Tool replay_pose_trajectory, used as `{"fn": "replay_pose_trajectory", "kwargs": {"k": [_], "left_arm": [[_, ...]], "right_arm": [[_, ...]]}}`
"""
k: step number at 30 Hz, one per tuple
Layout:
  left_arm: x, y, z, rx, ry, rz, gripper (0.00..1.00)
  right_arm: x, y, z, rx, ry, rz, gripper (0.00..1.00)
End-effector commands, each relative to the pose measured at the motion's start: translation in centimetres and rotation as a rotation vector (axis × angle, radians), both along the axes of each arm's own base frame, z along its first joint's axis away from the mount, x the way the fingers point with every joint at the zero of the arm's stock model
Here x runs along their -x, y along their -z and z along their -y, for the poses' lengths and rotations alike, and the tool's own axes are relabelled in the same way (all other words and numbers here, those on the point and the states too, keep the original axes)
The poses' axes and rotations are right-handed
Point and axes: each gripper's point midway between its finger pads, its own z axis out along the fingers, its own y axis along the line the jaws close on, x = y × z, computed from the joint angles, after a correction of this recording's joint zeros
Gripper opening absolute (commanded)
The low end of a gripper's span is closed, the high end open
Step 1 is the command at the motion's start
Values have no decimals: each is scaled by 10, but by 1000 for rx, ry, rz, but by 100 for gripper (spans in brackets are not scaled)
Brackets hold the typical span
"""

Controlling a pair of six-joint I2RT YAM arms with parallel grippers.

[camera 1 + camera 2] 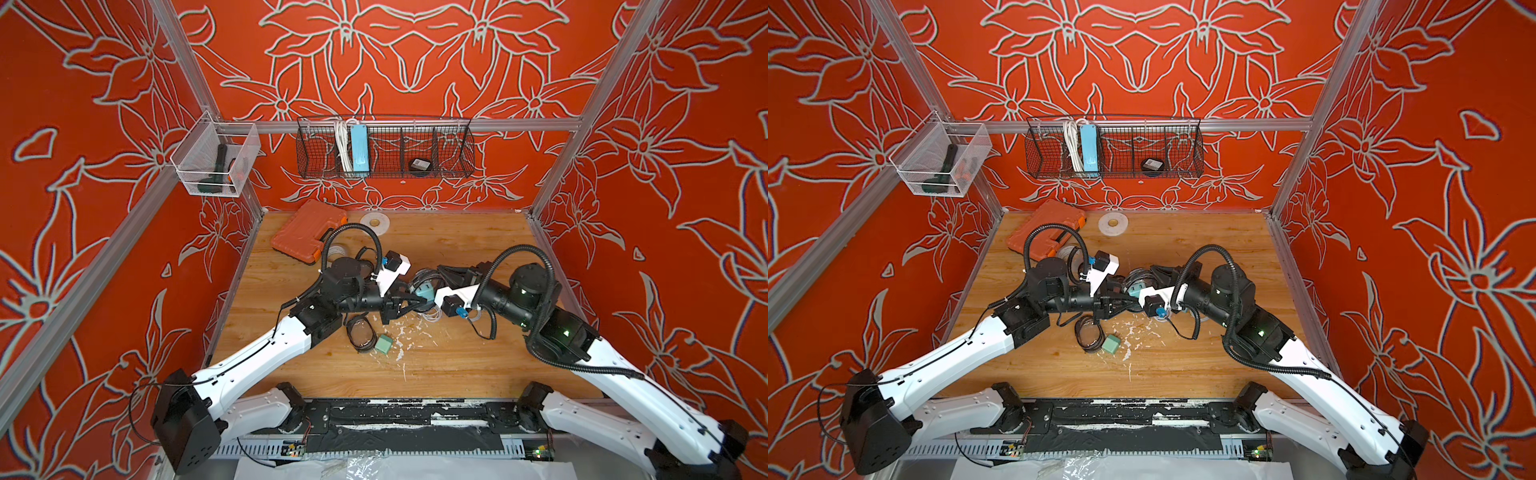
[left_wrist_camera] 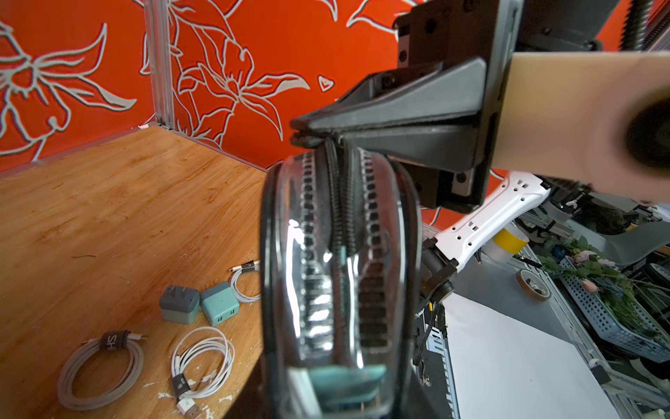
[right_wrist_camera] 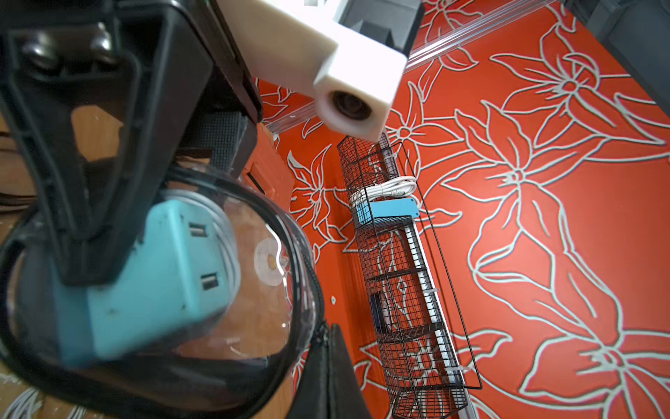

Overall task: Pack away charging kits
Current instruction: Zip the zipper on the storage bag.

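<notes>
centre: left arm (image 1: 257, 353), right arm (image 1: 665, 411), pouch (image 2: 340, 290) between them block | back-left: orange case (image 1: 305, 235), tape roll (image 1: 375, 223) | back-right table (image 1: 478, 241): open

An orange case (image 1: 303, 232) and 1 flat white tape roll (image 1: 383, 224) lie below the wire basket (image 1: 453, 158).

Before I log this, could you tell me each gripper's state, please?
Left gripper: closed, holding the pouch.
Right gripper: closed on the pouch's zipper.

Glossy clear-plastic pouch (image 2: 340, 272), matt wooden table (image 2: 108, 217)
</notes>
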Motion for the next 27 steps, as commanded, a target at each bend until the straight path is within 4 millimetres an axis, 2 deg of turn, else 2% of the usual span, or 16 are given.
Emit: {"fn": "replay_pose_trajectory", "kwargs": {"k": [1,3,6,10,15,20,27], "left_arm": [[14,-29,-2,86,42,62,34],[25,-51,-5,163,74,127,47],[32,-72,-13,254,70,206,62],[29,-79,-18,329,23,255,75],[31,-88,-23,420,23,291,79],[31,-100,-29,508,1,313,79],[31,-114,-39,637,-81,326,78]], "right_arm": [[13,-42,-9,-207,-94,3,0],[14,-47,-13,-256,-115,-28,0],[19,-58,-17,-324,-161,-58,0],[28,-76,-20,-408,-225,-81,0],[31,-98,-19,-532,-253,-143,0],[26,-107,-20,-644,-231,-215,0],[21,-108,-31,-802,-137,-274,0]]}}
